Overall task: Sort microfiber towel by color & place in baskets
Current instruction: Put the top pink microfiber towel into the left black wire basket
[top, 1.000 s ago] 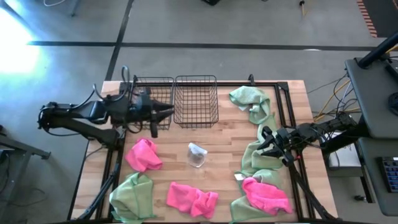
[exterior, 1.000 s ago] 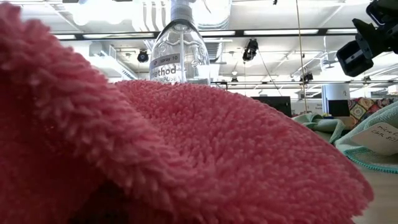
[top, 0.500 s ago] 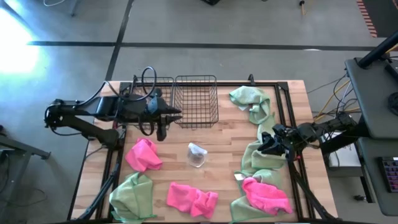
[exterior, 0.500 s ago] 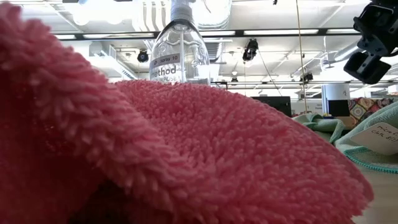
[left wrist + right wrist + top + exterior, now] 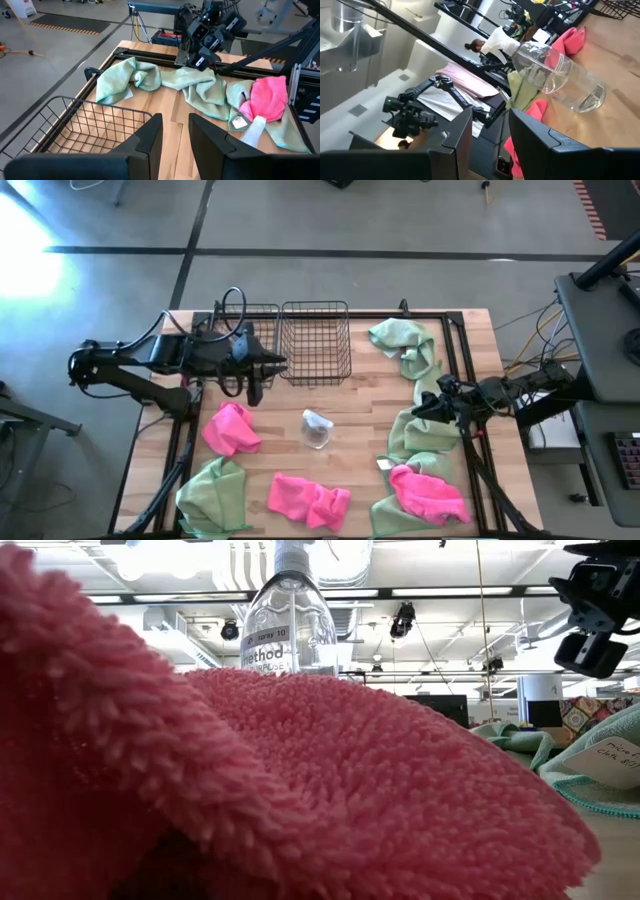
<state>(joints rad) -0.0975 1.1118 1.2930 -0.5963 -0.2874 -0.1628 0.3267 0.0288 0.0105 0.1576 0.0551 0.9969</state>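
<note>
A wooden table seen from above. At twelve o'clock stand two black wire baskets, side by side and holding no towels. Green towels trail down the three o'clock side; more green and pink towels lie from four to eight o'clock. A clear bottle stands at centre. The left gripper hovers near the baskets at ten o'clock, fingers slightly parted, holding nothing. The right gripper sits above the green towels at three o'clock, fingers apart.
</note>
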